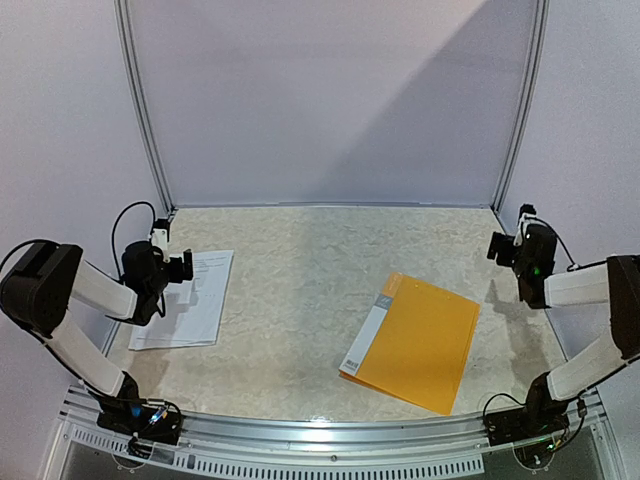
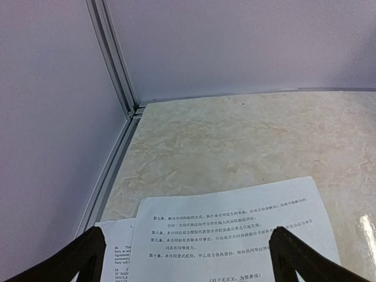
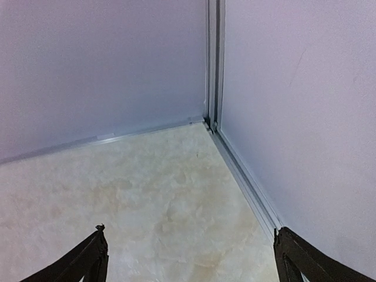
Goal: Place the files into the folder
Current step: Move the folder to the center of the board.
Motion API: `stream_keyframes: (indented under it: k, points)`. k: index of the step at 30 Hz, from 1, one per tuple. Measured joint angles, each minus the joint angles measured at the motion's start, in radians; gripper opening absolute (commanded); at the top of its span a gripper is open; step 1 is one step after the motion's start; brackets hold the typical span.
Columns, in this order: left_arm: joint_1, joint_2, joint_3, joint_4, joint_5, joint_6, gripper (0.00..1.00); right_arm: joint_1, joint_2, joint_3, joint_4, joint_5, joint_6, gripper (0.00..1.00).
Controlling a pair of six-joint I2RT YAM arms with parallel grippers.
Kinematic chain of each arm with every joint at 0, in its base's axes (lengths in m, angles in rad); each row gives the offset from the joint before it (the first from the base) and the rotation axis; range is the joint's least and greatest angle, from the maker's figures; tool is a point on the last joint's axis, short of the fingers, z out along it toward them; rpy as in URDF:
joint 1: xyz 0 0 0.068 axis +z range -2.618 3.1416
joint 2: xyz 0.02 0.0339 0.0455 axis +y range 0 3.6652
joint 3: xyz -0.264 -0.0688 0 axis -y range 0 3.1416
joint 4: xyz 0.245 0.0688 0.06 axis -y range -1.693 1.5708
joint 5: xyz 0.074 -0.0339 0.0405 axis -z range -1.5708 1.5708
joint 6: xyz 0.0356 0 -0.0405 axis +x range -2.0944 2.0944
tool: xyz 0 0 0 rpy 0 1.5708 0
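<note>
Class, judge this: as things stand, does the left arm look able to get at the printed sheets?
Probably yes. The left gripper hovers open right over the files, which lie flat on the table with nothing on top.

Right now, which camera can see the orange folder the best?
The top external view. It shows the whole folder lying closed on the table, with its white strip along the left edge. The left wrist view shows only the files and bare table, and the right wrist view shows only a table corner, so neither shows the folder.
</note>
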Motion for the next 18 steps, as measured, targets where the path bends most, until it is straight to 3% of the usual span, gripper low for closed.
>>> stream_keyframes:
  k: [5,8,14,18]
  points:
    - [0.006,-0.001,0.000,-0.002,0.019,0.001,1.00,0.000,-0.109,0.282,-0.372,-0.062,0.132,0.94]
    - [0.024,-0.030,0.052,-0.124,0.107,0.009,0.99,0.000,-0.114,0.354,-0.544,-0.151,0.232,0.89]
    - [0.022,-0.028,0.615,-0.728,0.370,0.114,1.00,0.029,-0.043,0.354,-0.883,-0.312,0.409,0.84]
    - [-0.145,-0.042,0.845,-1.045,0.439,0.313,0.99,0.091,-0.032,0.315,-1.038,-0.348,0.491,0.86]
